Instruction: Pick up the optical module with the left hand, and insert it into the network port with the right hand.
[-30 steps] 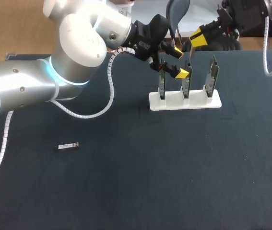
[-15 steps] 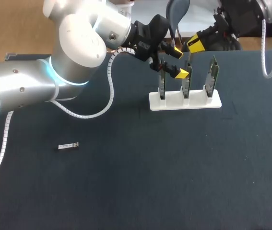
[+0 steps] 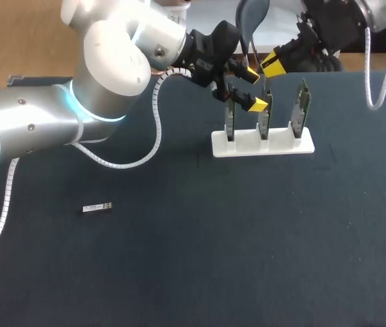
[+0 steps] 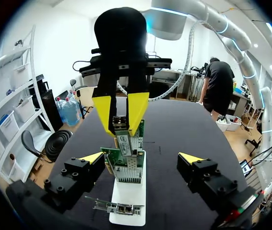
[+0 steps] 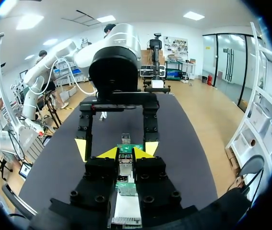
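On white stand [image 3: 261, 146], 3 upright cards [image 3: 303, 109], left fingers [image 4: 192, 159] wide apart, right fingers [image 4: 104, 110] clamping optical module [image 4: 120, 122] above cards

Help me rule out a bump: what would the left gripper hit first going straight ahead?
Probably the green card in the white holder, ahead between the left gripper's open fingers; just beyond, the right gripper, shut on a module. Depth is unclear.

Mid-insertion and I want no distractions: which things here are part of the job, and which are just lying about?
Job: right gripper, its fingers shut on the held module; cards; white stand; left gripper, open.
Lying about: spare module, alone on the table, untouched.
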Tool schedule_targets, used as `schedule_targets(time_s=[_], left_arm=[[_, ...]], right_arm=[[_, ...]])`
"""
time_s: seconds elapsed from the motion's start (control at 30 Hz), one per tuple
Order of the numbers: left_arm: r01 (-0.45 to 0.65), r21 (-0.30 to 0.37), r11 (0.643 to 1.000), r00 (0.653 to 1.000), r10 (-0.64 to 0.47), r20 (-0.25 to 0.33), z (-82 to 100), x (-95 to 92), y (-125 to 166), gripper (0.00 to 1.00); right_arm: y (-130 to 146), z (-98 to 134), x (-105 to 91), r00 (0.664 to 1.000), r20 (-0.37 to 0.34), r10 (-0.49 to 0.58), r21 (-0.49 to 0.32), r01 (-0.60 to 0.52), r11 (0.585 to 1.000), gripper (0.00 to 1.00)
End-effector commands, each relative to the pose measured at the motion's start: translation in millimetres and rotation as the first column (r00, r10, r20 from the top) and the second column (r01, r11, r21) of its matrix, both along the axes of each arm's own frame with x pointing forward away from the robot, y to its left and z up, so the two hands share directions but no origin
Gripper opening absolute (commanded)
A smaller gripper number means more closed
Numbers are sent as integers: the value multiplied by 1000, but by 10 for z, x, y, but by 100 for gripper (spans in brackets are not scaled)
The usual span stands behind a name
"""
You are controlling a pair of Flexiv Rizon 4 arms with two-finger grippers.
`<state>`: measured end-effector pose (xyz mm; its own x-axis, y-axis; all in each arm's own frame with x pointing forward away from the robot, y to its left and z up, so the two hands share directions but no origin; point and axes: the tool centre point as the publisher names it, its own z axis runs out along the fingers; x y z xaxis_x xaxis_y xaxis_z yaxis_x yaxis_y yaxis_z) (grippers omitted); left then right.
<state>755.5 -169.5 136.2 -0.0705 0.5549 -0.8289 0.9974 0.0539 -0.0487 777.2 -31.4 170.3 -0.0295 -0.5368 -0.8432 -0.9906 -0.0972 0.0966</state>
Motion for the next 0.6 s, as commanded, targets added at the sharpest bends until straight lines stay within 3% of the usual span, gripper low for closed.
schedule_targets(time_s=[0.03,0.6], left_arm=[[2,7,1000,1000,-2,-4,7,19,-14,100],[2,7,1000,1000,-2,-4,7,19,-14,100]], right_arm=[[-16,-4,44,1000,-2,-1,-1,1,1000,0],[-42,19,1,1000,-1,1,8,-1,1000,0]])
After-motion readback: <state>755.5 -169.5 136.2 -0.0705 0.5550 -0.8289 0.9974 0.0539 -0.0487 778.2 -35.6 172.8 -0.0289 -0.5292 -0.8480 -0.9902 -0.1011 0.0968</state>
